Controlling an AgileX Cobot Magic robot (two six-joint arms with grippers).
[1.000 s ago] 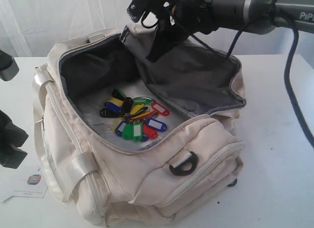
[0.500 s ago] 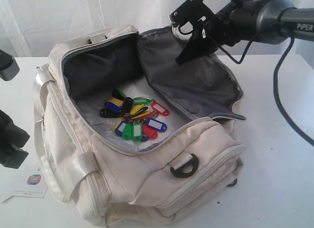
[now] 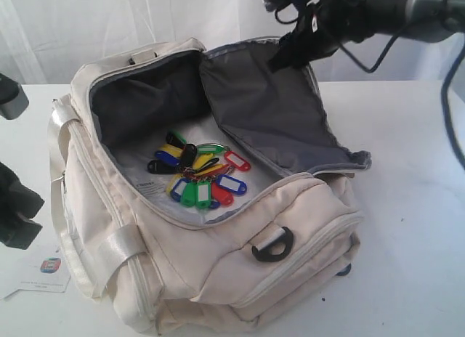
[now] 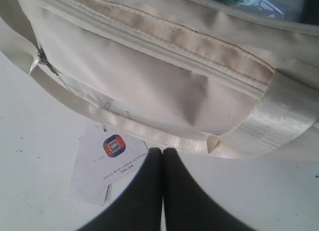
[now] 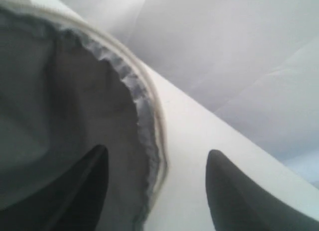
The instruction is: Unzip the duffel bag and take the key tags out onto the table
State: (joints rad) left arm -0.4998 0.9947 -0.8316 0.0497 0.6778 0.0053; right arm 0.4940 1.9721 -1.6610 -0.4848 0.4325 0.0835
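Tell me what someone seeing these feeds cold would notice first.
The big cream duffel bag lies unzipped on the white table, and a bright bunch of coloured key tags sits on its floor inside. At the bag's far rim the right gripper hangs with fingers spread, the rim between them. A small white card with a coloured logo lies on the table beside the bag.

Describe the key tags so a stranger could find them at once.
A cream duffel bag lies unzipped on the white table. On its floor sits a bunch of key tags. They alone are brightly coloured: green, blue, red, yellow plastic.
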